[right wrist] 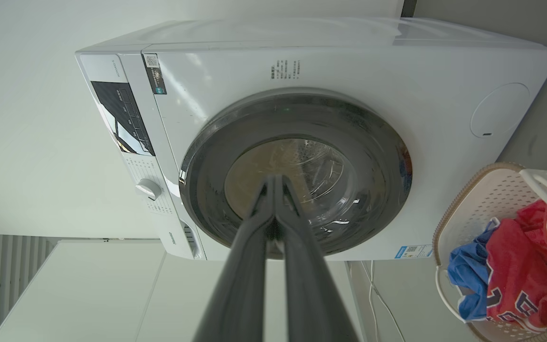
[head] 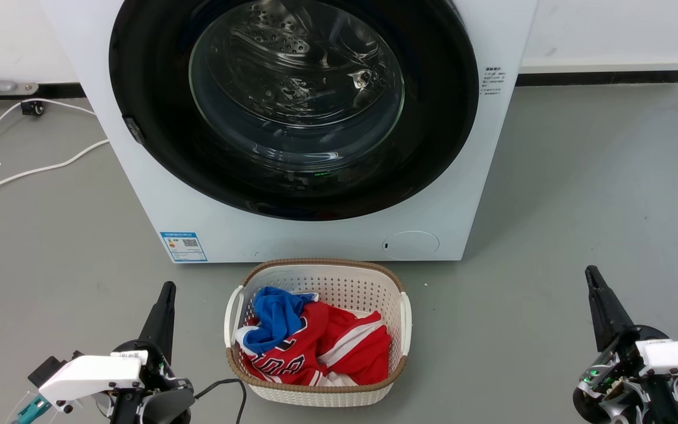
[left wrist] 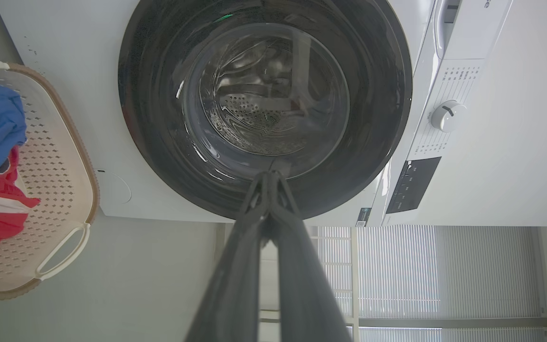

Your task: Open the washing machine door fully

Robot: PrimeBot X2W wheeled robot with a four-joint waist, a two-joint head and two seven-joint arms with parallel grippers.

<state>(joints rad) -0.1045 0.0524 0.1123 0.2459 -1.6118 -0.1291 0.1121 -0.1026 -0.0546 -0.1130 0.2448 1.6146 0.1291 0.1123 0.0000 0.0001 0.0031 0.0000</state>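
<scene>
Black door shut, one basket, left end effector, right end effector, both closed

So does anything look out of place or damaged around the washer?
Nothing looks damaged or spilled. The washing machine door sits shut and flush; only a loose white cable trails over the floor at its left.

Washing machine door top cut off by head view's upper edge, as is the white machine. Label print beside the door and blue sticker too small to read. Clothes hide basket floor; jersey lettering partly folded away. Basket cut by frame edges in both wrist views
</scene>
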